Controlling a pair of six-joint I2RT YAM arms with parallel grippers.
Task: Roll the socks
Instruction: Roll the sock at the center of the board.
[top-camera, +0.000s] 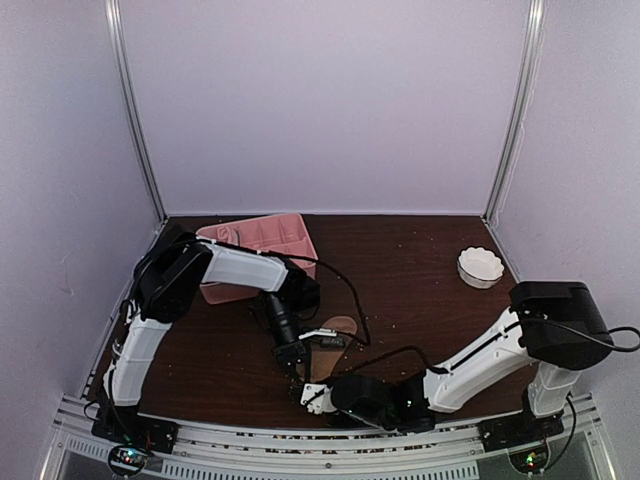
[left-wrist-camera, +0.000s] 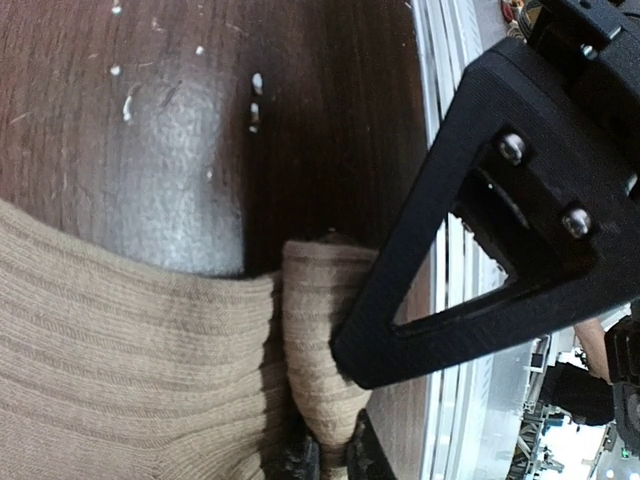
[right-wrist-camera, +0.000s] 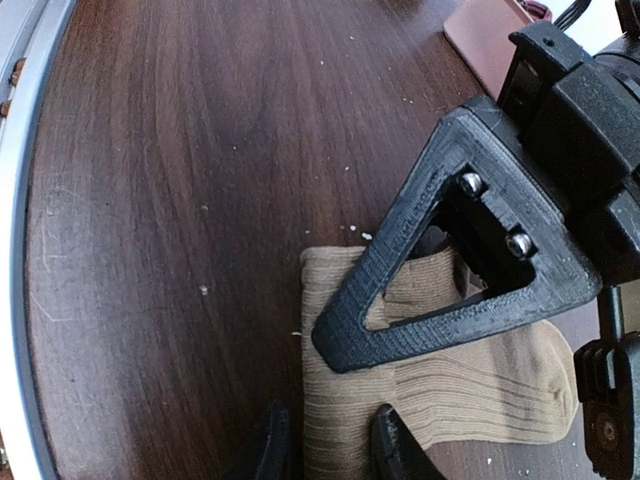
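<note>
A tan-beige sock (top-camera: 340, 328) lies flat on the dark wood table near the front middle. Its near end is folded over into a thick lip. My left gripper (top-camera: 300, 358) is shut on that lip, and the left wrist view shows the fabric (left-wrist-camera: 320, 340) pinched between the fingertips of this gripper (left-wrist-camera: 328, 462). My right gripper (top-camera: 312, 395) sits at the same end from the near side. Its jaws (right-wrist-camera: 325, 450) are open and straddle the fold of the sock (right-wrist-camera: 480, 385). A left finger (right-wrist-camera: 390, 240) presses on the sock just ahead. The pink socks are in the left part of the pink tray.
A pink divided tray (top-camera: 260, 238) stands at the back left, behind the left arm. A small white scalloped bowl (top-camera: 480, 267) sits at the right. The table's metal front rail (left-wrist-camera: 440, 300) runs close beside both grippers. White crumbs dot the wood.
</note>
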